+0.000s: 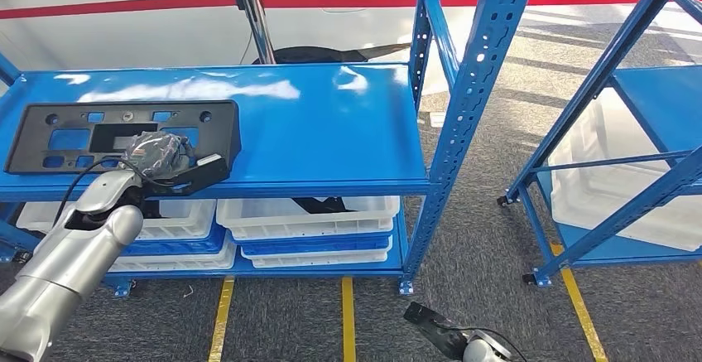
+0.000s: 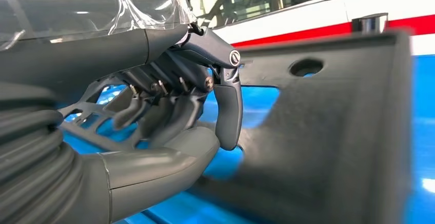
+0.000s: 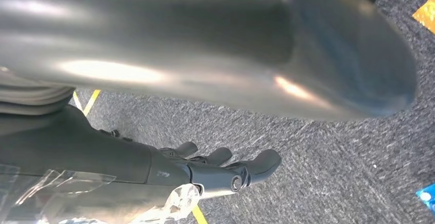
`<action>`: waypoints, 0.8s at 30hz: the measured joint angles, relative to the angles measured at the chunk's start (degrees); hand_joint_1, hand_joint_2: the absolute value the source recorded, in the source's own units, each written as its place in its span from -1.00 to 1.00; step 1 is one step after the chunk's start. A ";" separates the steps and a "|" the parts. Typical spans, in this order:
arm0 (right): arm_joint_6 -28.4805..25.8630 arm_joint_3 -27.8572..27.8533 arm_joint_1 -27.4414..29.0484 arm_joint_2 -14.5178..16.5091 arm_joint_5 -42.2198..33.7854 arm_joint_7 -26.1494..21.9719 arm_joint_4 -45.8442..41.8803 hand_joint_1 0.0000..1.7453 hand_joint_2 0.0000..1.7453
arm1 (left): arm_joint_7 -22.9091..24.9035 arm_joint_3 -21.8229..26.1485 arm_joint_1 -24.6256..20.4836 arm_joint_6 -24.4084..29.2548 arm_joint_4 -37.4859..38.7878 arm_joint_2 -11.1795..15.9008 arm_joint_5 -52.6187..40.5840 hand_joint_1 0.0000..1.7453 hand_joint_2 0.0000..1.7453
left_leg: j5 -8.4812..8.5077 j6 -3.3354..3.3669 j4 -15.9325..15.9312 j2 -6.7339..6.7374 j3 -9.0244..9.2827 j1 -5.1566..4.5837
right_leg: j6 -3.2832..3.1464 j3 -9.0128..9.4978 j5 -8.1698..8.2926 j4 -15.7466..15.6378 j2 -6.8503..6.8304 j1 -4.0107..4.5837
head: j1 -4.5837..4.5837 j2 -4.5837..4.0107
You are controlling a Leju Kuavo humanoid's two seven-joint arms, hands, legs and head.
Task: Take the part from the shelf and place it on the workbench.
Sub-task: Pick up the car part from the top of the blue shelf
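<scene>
Left hand (image 1: 161, 156): fingers (image 2: 174, 114) curled over the near right edge of the part (image 1: 124, 134), thumb (image 2: 228, 106) in front of the same face, so it does not yet grip the part. The part, a black flat panel with cut-outs, lies at the front left of the blue shelf (image 1: 331, 130). Right hand (image 3: 225, 170) hangs over grey carpet (image 3: 318, 157), fingers loosely apart, holding nothing.
</scene>
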 joint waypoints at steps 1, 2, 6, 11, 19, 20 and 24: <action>0.01 0.00 -0.08 0.00 0.00 -0.14 0.00 -1.00 -1.00 | -0.04 0.01 -0.01 0.03 0.02 0.00 0.00 1.00 1.00 | -1.24 -0.25 1.99 0.04 -0.89 0.03 | -0.29 0.02 0.14 -0.14 -0.03 -0.13 | -0.05 0.00; 0.02 0.00 -0.16 -0.01 0.00 -0.25 0.00 -1.00 -1.00 | -0.07 0.04 0.02 0.11 0.07 -0.01 0.01 1.00 1.00 | -3.06 -0.45 5.40 0.09 -2.42 0.07 | -0.46 0.04 0.21 -0.22 -0.06 -0.18 | -0.10 0.00; 0.32 0.00 -0.27 -0.02 -0.01 -0.57 0.00 -1.00 -1.00 | -0.08 0.13 0.71 0.50 0.33 -0.02 0.03 1.00 1.00 | -6.27 -0.45 16.07 0.13 -7.43 0.01 | -0.67 0.08 0.14 -0.17 -0.14 0.22 | -0.21 0.00; 0.60 0.00 -0.36 0.03 0.01 -0.89 0.00 -1.00 -1.00 | -0.08 0.26 0.69 1.13 0.46 -0.02 -0.04 1.00 1.00 | 0.45 0.97 0.16 0.20 -0.14 -0.74 | -0.32 -0.10 0.06 -0.01 -0.11 0.77 | -0.19 0.00; 0.58 0.03 -0.14 -0.19 -0.07 -1.00 0.00 -1.00 -1.00 | -0.63 0.38 0.80 4.99 0.57 -0.11 -0.70 1.00 1.00 | 0.80 2.55 -0.50 0.16 0.06 -0.67 | 1.40 -7.25 -7.76 15.58 -0.18 0.38 | -0.04 0.00; 0.56 0.03 -0.02 -0.20 -0.12 -0.99 0.00 -1.00 -1.00 | -0.83 0.37 0.76 5.50 0.57 -0.17 -0.91 1.00 1.00 | 0.78 2.58 -0.49 0.13 0.09 -0.72 | 1.38 -8.40 -8.16 17.88 -0.17 0.35 | -0.04 0.00; 0.35 0.04 0.24 -0.38 -0.58 -0.91 0.00 -1.00 -1.00 | -0.83 0.36 -0.09 7.04 0.55 -0.59 -1.88 -0.75 1.00 | 0.57 2.56 -0.45 -0.06 0.45 -1.10 | 0.14 -2.94 -1.34 5.93 -0.15 0.62 | -0.04 0.00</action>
